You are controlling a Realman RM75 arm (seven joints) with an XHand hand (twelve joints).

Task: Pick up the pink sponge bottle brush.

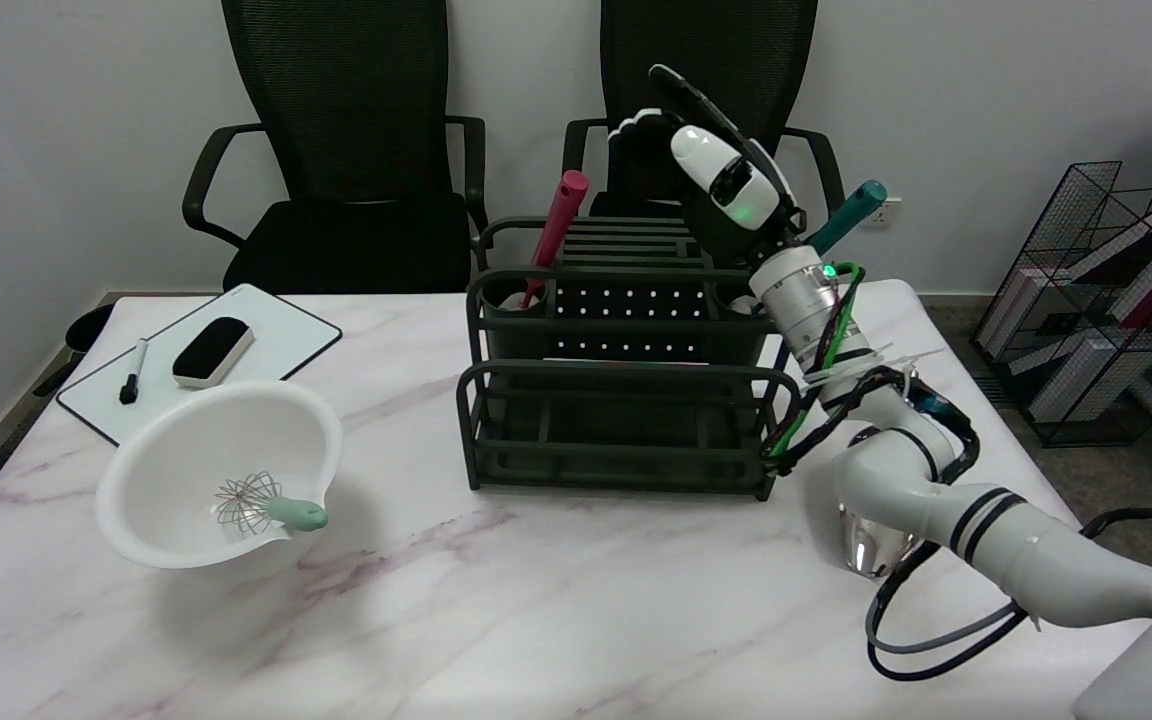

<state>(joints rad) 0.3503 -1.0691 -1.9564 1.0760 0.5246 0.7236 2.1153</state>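
The pink bottle brush (554,235) stands tilted in the back-left cup of the dark rack (626,400), its handle pointing up and to the right; its sponge end is hidden inside the cup. My right hand (706,170) hovers above the rack's back right part, a little to the right of the pink handle and apart from it. Its fingers are spread and hold nothing. Behind the wrist, a teal-handled brush (846,215) leans in the back-right cup.
A white bowl (176,500) with a small whisk (266,505) sits at front left. Beside it at the back left lies a whiteboard (281,335) with an eraser (212,351) and a marker (132,372). Two black chairs (346,150) stand behind the table. A wire bookshelf (1106,300) is at the right.
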